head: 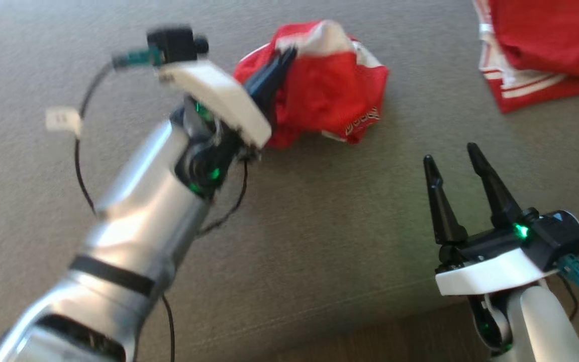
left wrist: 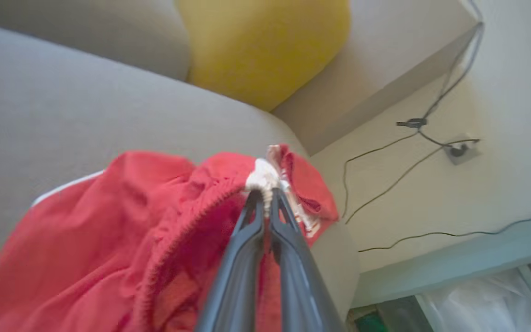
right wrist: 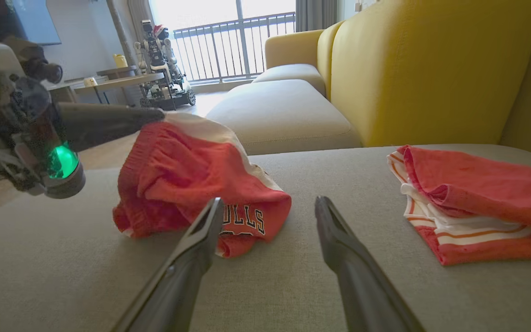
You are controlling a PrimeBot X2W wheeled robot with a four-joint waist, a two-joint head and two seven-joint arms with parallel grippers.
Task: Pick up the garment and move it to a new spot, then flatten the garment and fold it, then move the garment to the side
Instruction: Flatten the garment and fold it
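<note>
place: home living room | cues: yellow sofa back (right wrist: 431,69), grey seat cushions (right wrist: 284,110), balcony railing (right wrist: 233,46), wall socket (left wrist: 461,150)

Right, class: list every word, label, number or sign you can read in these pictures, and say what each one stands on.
"ULLS": black letters on the crumpled red garment; the word's start is hidden behind the right claw.
White lettering on the same garment's hem, head view: too blurred to read.
White tag on the black cable: marks too blurred to read.
</note>
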